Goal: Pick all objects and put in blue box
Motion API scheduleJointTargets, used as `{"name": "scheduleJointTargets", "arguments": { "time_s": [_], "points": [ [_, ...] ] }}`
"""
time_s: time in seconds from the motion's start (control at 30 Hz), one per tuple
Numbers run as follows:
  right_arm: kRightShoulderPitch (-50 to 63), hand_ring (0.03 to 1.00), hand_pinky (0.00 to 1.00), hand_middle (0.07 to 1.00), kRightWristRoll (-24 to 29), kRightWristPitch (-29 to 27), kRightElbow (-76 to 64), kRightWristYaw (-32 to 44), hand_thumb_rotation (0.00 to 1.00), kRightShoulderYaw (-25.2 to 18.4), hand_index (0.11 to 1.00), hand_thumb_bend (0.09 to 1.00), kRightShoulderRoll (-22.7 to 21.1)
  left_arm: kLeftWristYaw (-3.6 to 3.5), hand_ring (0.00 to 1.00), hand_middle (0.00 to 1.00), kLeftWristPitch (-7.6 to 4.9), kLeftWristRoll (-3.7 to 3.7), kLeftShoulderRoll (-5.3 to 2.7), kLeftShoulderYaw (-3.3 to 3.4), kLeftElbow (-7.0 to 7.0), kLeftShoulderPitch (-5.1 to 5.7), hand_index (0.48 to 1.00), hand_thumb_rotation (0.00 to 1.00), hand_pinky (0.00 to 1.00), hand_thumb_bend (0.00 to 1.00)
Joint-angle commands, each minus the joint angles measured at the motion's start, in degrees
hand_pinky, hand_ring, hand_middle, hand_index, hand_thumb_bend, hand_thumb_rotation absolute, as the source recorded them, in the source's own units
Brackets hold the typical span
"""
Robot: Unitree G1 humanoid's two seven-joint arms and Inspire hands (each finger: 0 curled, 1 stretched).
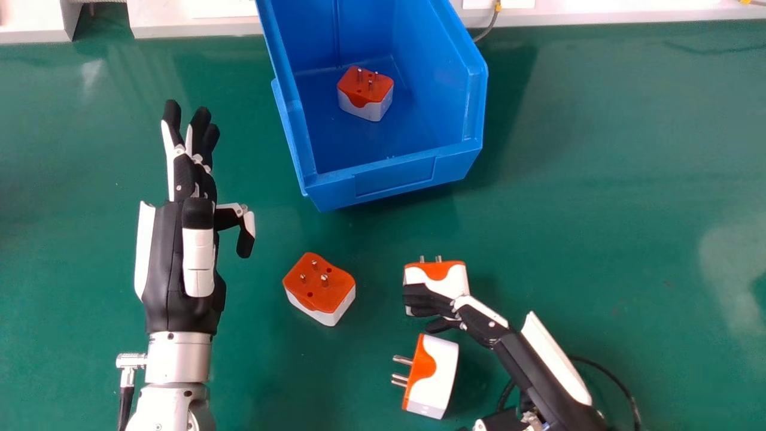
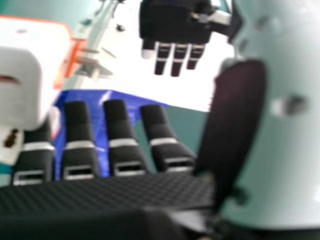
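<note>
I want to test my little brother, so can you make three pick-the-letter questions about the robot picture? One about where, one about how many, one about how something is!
1. Where are the fingers of the right hand?
A) in the box
B) at an adapter on the table
C) on the left hand

2. How many adapters are in the blue box?
A) one
B) three
C) none

3. How is the left hand?
A) a fist
B) gripping an adapter
C) open and empty

Right letters:
1 B: its dark fingers cover part of that adapter.
2 A: just one adapter sits inside.
3 C: its fingers stretch out straight, holding nothing.
</note>
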Motion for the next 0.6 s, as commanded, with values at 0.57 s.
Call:
{"name": "scheduleJointTargets", "arguments": {
  "time_s": [0.57],
  "points": [
    [-4.0,0.814,0.75,0.828,-15.2,2.5,1.7,-17.0,0.22,2.2,0.82,1.0,-2.5,1.2,1.0,1.0,0.48,0.8,0.48,-0.57,-2.68,0.55,1.0,1.0,0.0,1.0]
  ]
}}
